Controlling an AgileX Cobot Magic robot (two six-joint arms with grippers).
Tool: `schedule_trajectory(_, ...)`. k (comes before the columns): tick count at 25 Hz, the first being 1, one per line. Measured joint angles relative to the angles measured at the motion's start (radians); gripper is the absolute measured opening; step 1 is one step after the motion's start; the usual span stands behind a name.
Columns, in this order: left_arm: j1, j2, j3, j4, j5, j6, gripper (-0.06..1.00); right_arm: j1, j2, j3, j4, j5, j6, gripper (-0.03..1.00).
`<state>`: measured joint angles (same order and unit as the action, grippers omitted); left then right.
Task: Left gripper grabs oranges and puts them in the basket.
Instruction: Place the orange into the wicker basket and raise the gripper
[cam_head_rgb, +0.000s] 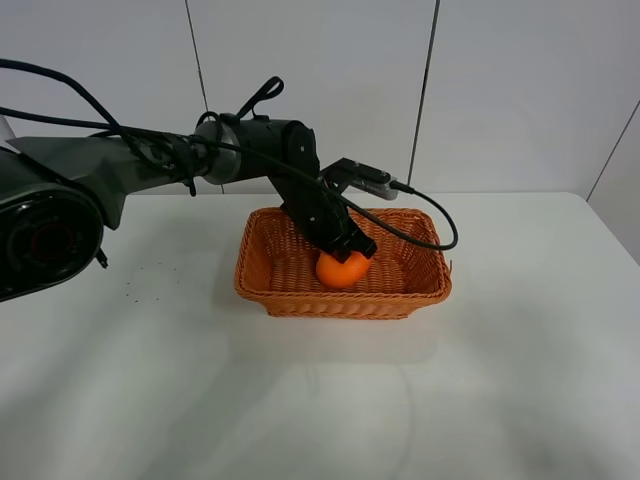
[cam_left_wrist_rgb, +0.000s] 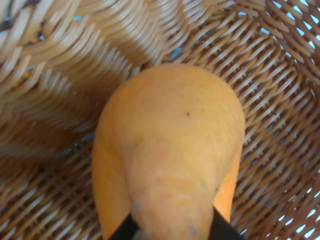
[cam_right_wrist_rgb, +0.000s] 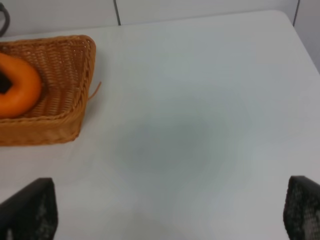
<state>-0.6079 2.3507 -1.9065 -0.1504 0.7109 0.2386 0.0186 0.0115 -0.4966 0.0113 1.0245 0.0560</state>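
Note:
The orange (cam_head_rgb: 342, 268) is down inside the wicker basket (cam_head_rgb: 340, 302), near the middle of its floor. My left gripper (cam_head_rgb: 350, 245) reaches into the basket from the back left and is shut on the orange from above. In the left wrist view the orange (cam_left_wrist_rgb: 170, 150) fills the frame over the woven floor (cam_left_wrist_rgb: 60, 75), with the two black jaw tips pressed on either side of it. The right wrist view shows the orange (cam_right_wrist_rgb: 20, 92) in the basket (cam_right_wrist_rgb: 65, 70) at a distance. My right gripper (cam_right_wrist_rgb: 170, 215) is open and empty over the bare table.
The basket stands on a white table (cam_head_rgb: 520, 380) in front of a white panelled wall. A black cable (cam_head_rgb: 430, 225) loops from the left wrist over the basket's back right rim. Small dark specks (cam_head_rgb: 140, 280) lie on the table left of the basket.

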Motion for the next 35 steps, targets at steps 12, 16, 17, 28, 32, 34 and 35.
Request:
schedule_trajectory(12, 0.0, -0.006, 0.0, 0.008, 0.045, 0.014, 0.93, 0.0, 0.0, 0.0, 0.0, 0.0, 0.0, 0.69)
schedule_trajectory(16, 0.0, -0.022, 0.0, 0.011, 0.037, 0.009, 0.95, 0.0, 0.0, 0.0, 0.0, 0.0, 0.0, 0.69)
schedule_trajectory(17, 0.0, -0.023, -0.006, 0.013, 0.038, 0.008, 0.95, 0.0, 0.0, 0.0, 0.0, 0.0, 0.0, 0.69)
schedule_trajectory(28, 0.0, -0.023, -0.173, 0.078, 0.136, -0.06, 0.96, 0.0, 0.0, 0.0, 0.0, 0.0, 0.0, 0.69)
schedule_trajectory(32, 0.0, -0.024, -0.237, 0.11, 0.174, -0.1, 0.96, 0.0, 0.0, 0.0, 0.0, 0.0, 0.0, 0.69)
schedule_trajectory(34, 0.0, -0.034, -0.246, 0.144, 0.186, -0.113, 0.96, 0.0, 0.0, 0.0, 0.0, 0.0, 0.0, 0.69)
schedule_trajectory(35, 0.0, -0.041, -0.248, 0.166, 0.192, -0.119, 0.96, 0.0, 0.0, 0.0, 0.0, 0.0, 0.0, 0.69)
